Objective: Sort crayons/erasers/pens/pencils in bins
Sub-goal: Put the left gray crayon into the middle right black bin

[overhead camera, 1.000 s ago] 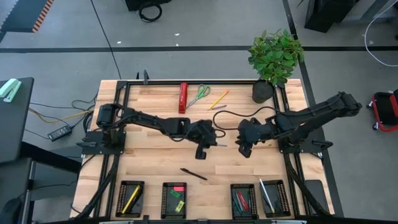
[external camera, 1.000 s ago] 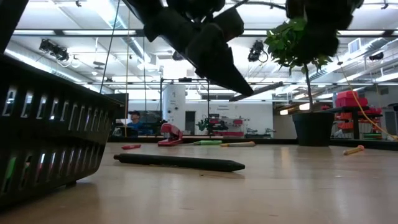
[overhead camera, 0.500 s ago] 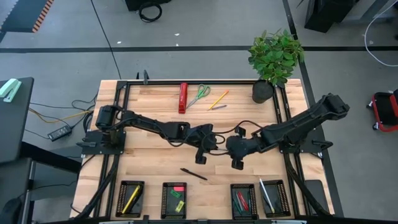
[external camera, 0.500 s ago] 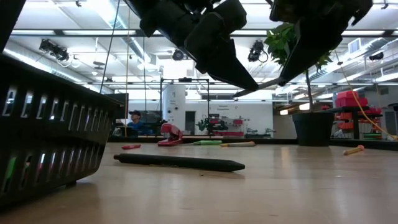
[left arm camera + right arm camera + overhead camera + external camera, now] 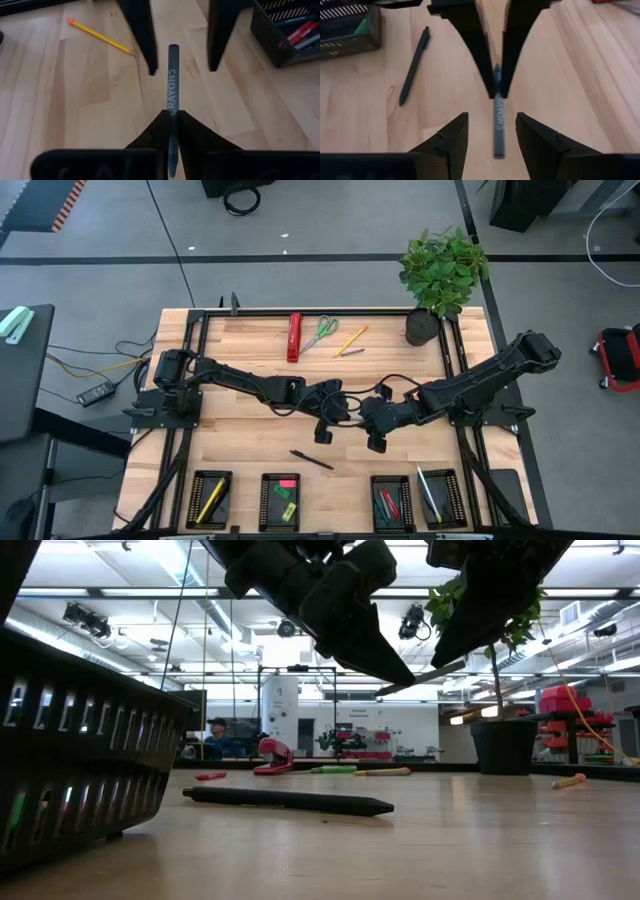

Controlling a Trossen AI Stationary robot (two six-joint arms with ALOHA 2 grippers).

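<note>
At the centre of the high view the left gripper (image 5: 345, 408) pinches a grey crayon (image 5: 172, 82) whose free end points lengthwise straight between the right gripper (image 5: 492, 135)'s wide-spread fingers, above the table

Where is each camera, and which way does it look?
High view: above the table, looking straight down; both arms show, meeting mid-table.
Low view: at table-top height, looking level across at the black pen and the room; both arms hang in from above.
Left wrist view: on the left arm, looking past the left gripper, shut on the crayon.
Right wrist view: on the right arm, looking past the open right gripper.
Shared: both wrist views show that same crayon and the other arm's fingers.
</note>
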